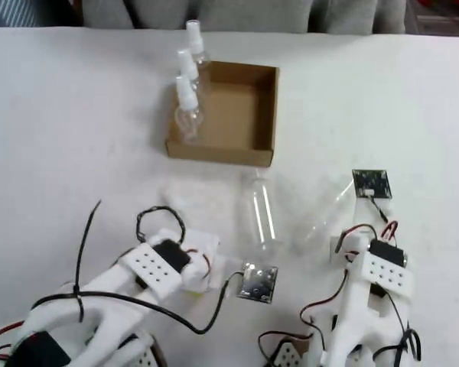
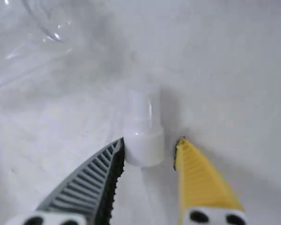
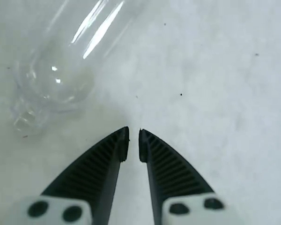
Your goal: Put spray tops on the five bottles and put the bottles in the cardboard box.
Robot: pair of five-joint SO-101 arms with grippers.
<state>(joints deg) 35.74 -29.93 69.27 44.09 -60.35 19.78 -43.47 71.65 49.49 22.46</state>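
A white spray top (image 2: 143,140) stands on the table between the grey and yellow fingers of my left gripper (image 2: 150,140), which is open around it; the grey fingertip (image 2: 118,149) touches it and the yellow one stands slightly off. Two clear bottles without tops, one (image 1: 262,214) and another (image 1: 325,214), lie on the table below the cardboard box (image 1: 262,115). My right gripper (image 3: 134,143) is shut on nothing, just short of the neck of a clear bottle (image 3: 56,79). Three bottles with spray tops (image 1: 187,107) stand along the box's left wall.
Two small circuit boards are mounted on the arms, one (image 1: 258,281) on each. Black cables loop around the left arm (image 1: 149,267). Bare white table spreads to the left and right of the box.
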